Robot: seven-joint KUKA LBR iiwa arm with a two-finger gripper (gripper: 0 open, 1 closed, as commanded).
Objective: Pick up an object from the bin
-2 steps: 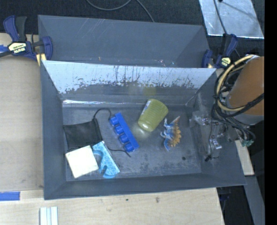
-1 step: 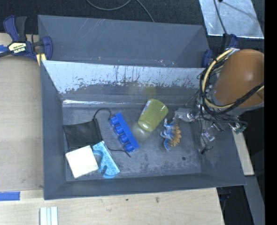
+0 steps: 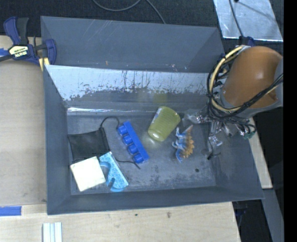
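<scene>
— What's lying left of the end effector [image 3: 212, 147]?
— A yellow-green cup [image 3: 163, 124] near it, then a blue studded bar [image 3: 132, 142]; farther off, a black pouch [image 3: 88, 144] and white block [image 3: 88, 173].

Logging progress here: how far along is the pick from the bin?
Done: nothing lifted yet; the yellow-green cup, blue block strip and white block lie on the bin floor. In hand: the gripper is low at the bin's right end, beside a small blue-and-tan thing. Left: grasping one thing and lifting it out.

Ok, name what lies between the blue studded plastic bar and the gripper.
A small tan-and-blue toy, close to the gripper, in the camera view.
</scene>
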